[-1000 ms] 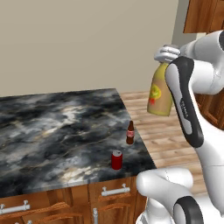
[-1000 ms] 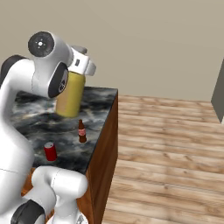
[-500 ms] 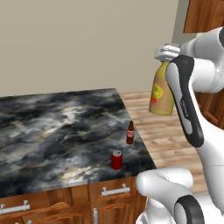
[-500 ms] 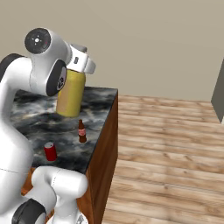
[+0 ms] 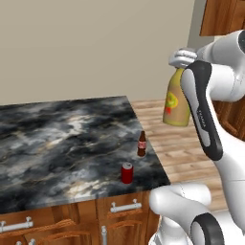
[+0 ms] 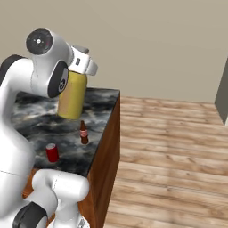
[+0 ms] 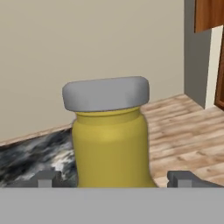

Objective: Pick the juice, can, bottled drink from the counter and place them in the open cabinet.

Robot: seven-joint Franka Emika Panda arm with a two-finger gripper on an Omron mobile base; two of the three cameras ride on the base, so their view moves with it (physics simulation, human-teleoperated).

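Claw (image 7: 113, 177) first: its two tips sit one on each side of the juice (image 5: 176, 103), clamped wide around the fat yellow bottle. I am holding the juice up high in the air, past the end of the desk (image 5: 62, 139), over the wood floor. I think I lifted it that high so it will not bump the other two things on its way to the open cabinet (I can see a brown wooden bit (image 5: 222, 16) at the top corner, maybe part of it).

The juice has a grey cap (image 7: 106, 93) and a red and yellow label, but I cannot read any words on it.

The bottled drink (image 5: 141, 144) and the can (image 5: 127, 172) stand on the desk, near its edge and close together, not touching. They wait for their turn. The little bottle's label is too small to read.
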